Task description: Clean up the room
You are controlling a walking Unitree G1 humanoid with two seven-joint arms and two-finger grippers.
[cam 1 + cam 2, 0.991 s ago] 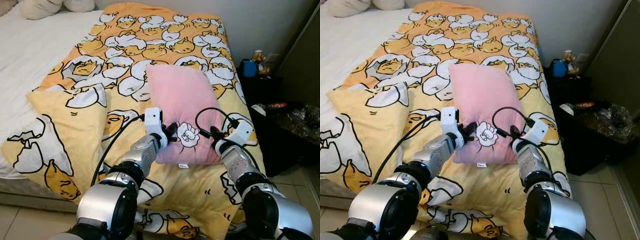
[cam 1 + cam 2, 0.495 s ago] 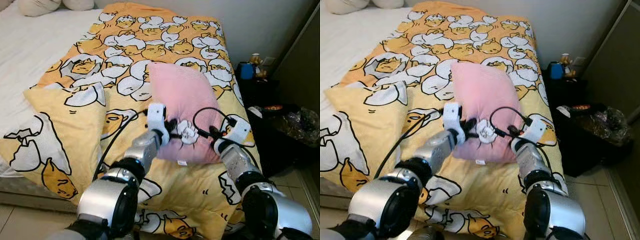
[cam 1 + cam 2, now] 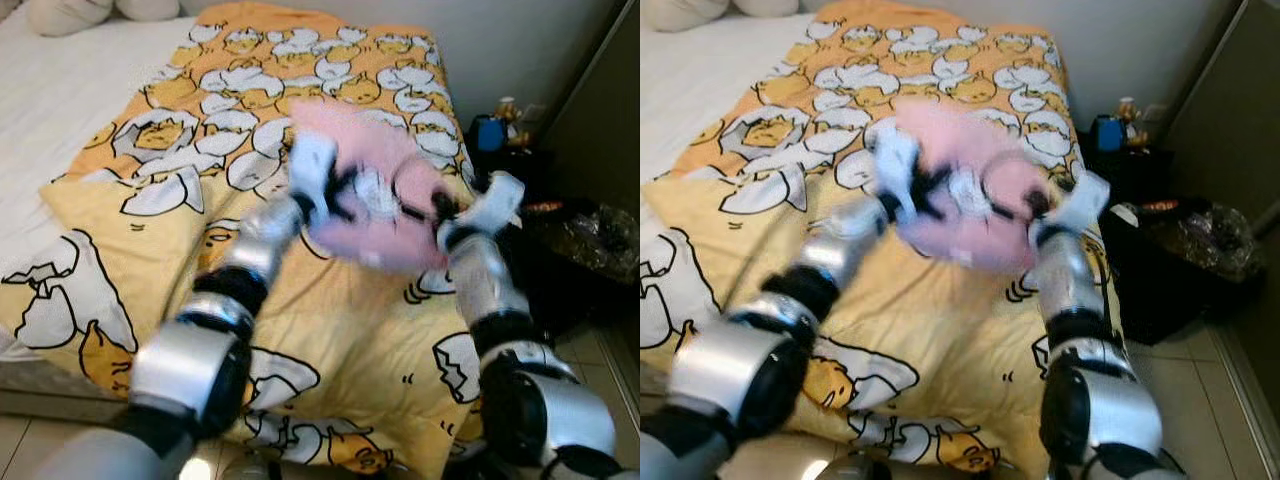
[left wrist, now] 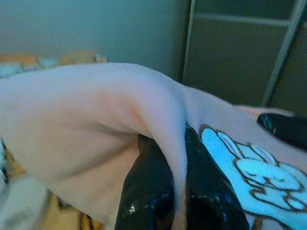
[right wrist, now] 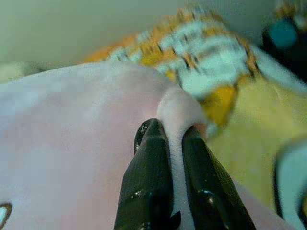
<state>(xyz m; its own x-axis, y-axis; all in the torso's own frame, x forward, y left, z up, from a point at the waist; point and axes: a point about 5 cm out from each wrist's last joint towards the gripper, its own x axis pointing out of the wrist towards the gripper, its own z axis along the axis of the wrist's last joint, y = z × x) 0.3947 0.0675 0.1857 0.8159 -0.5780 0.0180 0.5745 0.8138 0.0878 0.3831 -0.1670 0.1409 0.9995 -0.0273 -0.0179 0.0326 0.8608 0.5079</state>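
I have the left tool and right tool each clamped on the pink pillow above the bed, so I'd lift evenly.

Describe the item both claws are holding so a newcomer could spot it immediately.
Start at the bed's orange egg-cartoon blanket. Above its right half, the left claw and right claw each pinch an edge of the pink pillow. It is plain soft pink with a small white cartoon patch.
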